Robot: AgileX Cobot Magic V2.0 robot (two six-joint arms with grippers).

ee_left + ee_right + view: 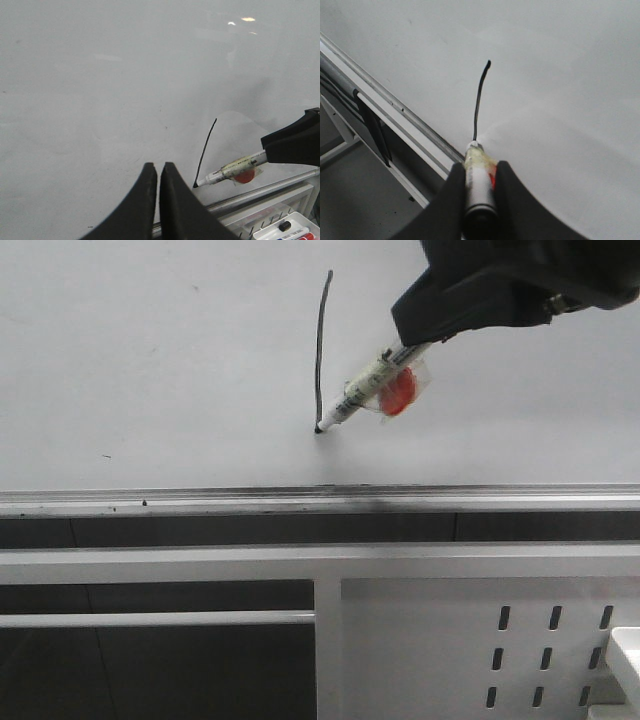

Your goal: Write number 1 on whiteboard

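Note:
The whiteboard (150, 360) fills the upper front view, with a silver ledge (200, 502) along its lower edge. The number 1 (320, 350) is a thin, slightly wavy black stroke on it; it also shows in the left wrist view (205, 150) and right wrist view (479, 100). My right gripper (479, 167) is shut on a white marker pen (368, 390) with a red tag (400, 392). The pen tip touches the board at the stroke's lower end. My left gripper (158, 167) is shut and empty in front of the board, left of the stroke.
Below the ledge is a white perforated metal panel (480, 640) and a white rail (150, 619). A white tray (285, 231) holding several markers sits low at the right in the left wrist view. A small dark dash (106, 456) marks the board at the left.

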